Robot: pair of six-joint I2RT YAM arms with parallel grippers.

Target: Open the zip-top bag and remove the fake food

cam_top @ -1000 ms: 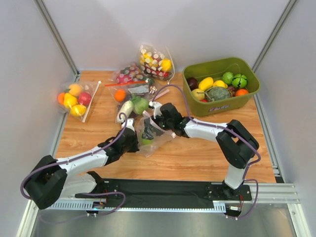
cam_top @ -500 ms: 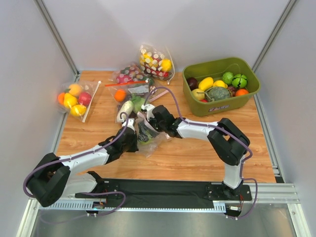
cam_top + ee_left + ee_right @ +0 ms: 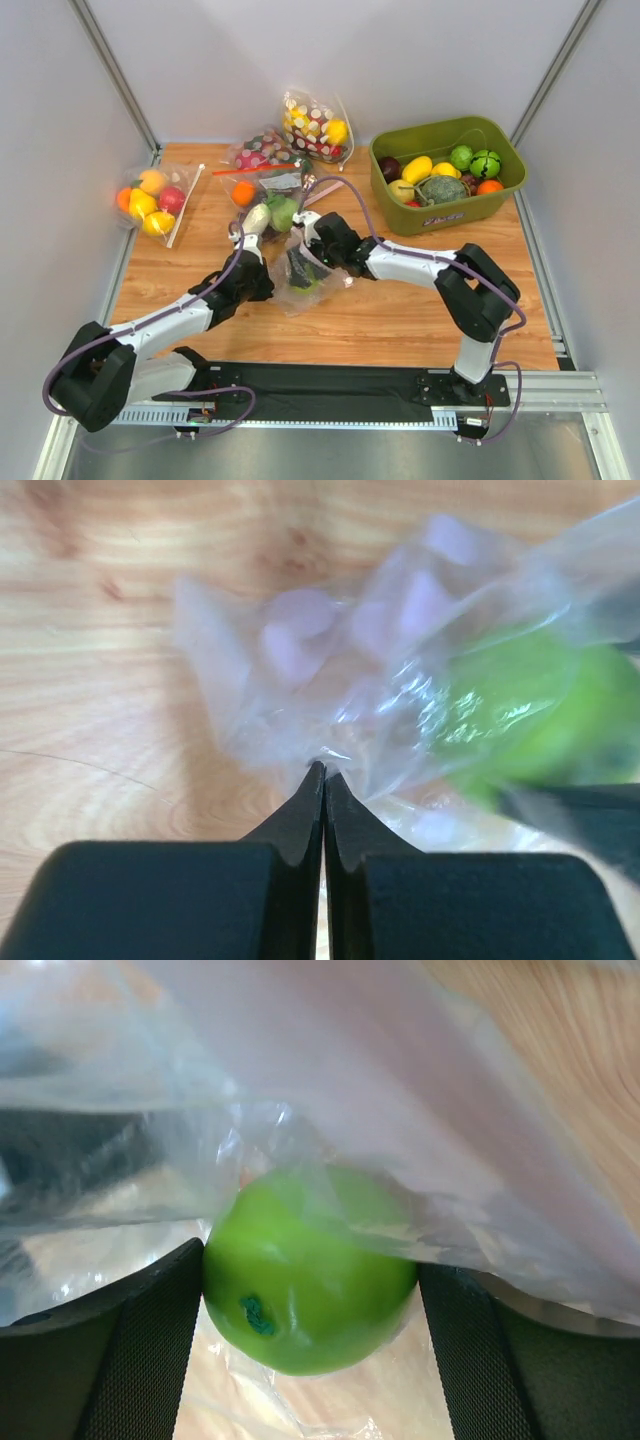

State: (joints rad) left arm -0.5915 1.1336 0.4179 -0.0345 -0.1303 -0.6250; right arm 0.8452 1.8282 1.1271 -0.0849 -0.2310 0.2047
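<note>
Closed tight, the left jaws pinch a fold of the zip-top bag (image 3: 300,660), tips together on the clear film. The right jaws stand wide, one finger on either side of a green fruit (image 3: 305,1285) that fills the gap between them. I cannot tell whether the pads actually bear on it or only flank it.

The bag lies crumpled on the worktop (image 3: 420,320) between the two arms, just in front of the white radish (image 3: 254,222). The green fruit sits at its middle.

I judge this to be the removal step: one side anchors the bag while the other goes for the fake food. Next I would want the right jaws to settle firmly on the fruit and draw it back toward the bag's mouth. Meanwhile the left pinch should hold the plastic down so the bag does not travel with it.

Film drapes over the fruit in the right wrist view, so I cannot say whether the fingers are inside the bag or grasping through it. The zip strip is visible to me as a pale band by the right jaws. The left wrist view is blurred toward the right, and any other fruit in the bag is hidden.
</note>
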